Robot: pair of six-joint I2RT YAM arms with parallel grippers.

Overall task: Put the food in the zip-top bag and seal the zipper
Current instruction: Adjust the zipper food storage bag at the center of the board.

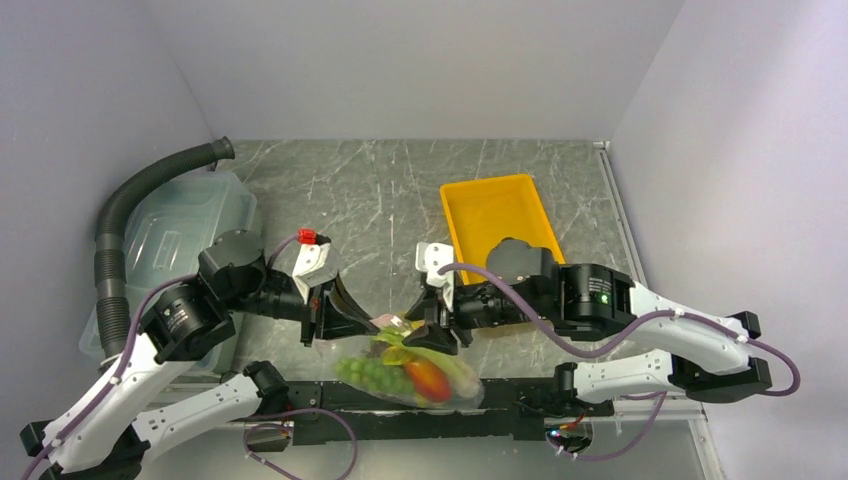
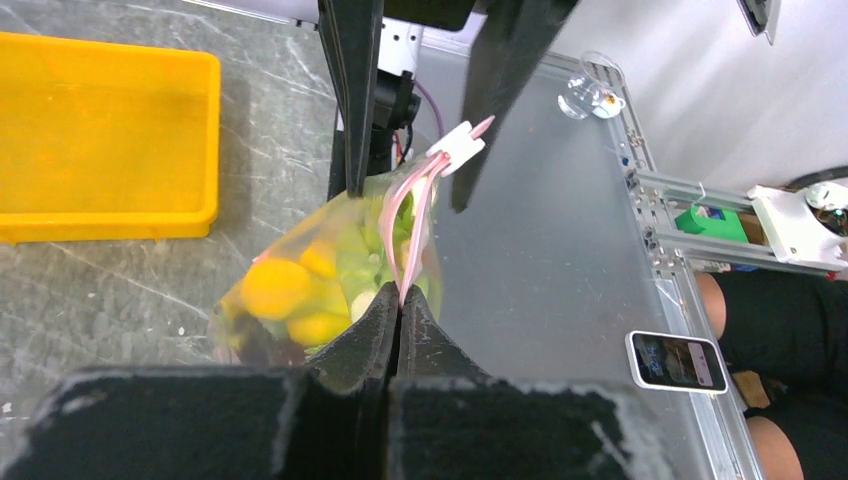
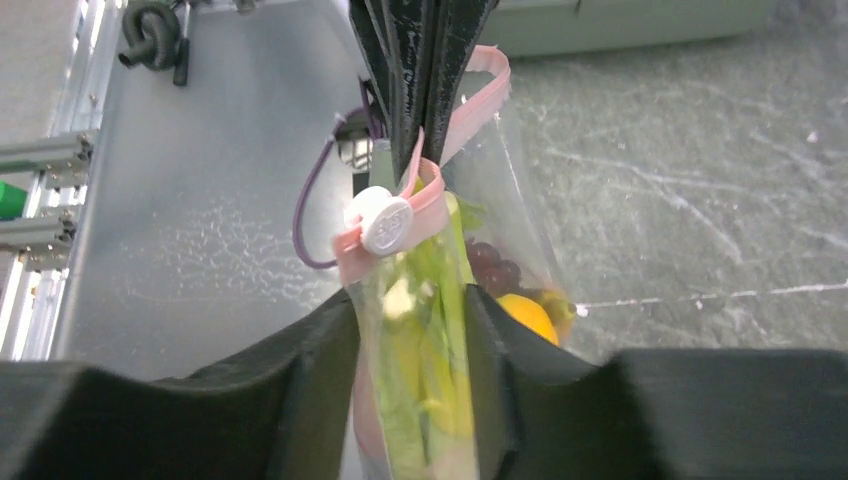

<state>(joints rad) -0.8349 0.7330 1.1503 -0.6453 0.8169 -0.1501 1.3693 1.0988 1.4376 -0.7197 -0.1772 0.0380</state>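
Sealing stage, food bagged: pinches zipper in left pincer, holds right pincer spread about the slider; next likely needs clamping it and drawing along the strip.

Pale grey walls enclose a marbled tabletop.

Observed zip-top bag at near counter edge; green grapes, red-orange fruit inside. Left tool, right tool close together near slider of pink zipper. Yellow tray behind.
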